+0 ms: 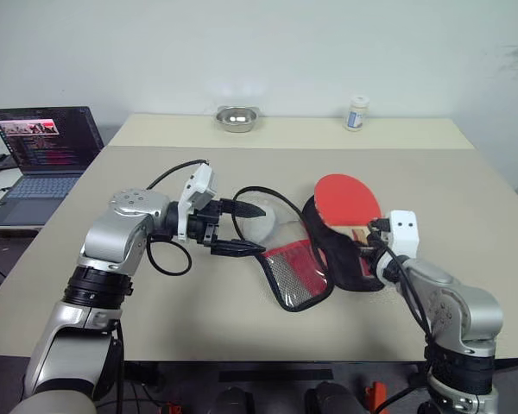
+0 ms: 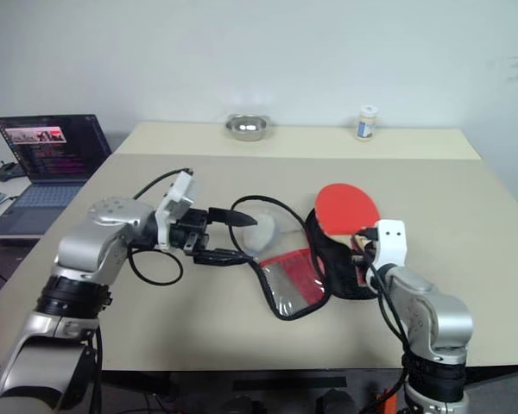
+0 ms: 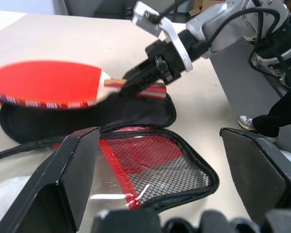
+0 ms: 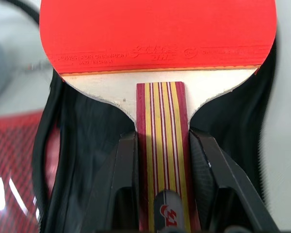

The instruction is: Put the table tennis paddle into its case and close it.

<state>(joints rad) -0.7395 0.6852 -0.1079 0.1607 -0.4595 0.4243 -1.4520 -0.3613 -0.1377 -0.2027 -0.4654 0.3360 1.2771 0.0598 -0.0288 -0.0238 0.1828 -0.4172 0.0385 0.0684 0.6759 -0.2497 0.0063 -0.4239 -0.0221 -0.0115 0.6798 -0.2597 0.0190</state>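
The table (image 1: 198, 319) carries everything, with a laptop (image 1: 45, 155) off its left side and a metal bowl (image 1: 236, 118) and small bottle (image 1: 356, 113) at the far edge, well away from the work. Near the middle lies the case (image 1: 306, 272), unzipped and spread flat: its red mesh flap is folded out to the left and its black half lies to the right, so the inside is exposed to receive the bat. The table tennis paddle (image 4: 157, 34) sits over that black half, red face toward the far side, apparently being lined up with the case's outline. The right gripper (image 4: 162, 187) has its jaws pinching the striped wooden handle from both sides, which leaves the blade free to settle in. The left gripper (image 1: 233, 228), left of the case, has its jaws spread and holds nothing, likely waiting to fold the flap over.
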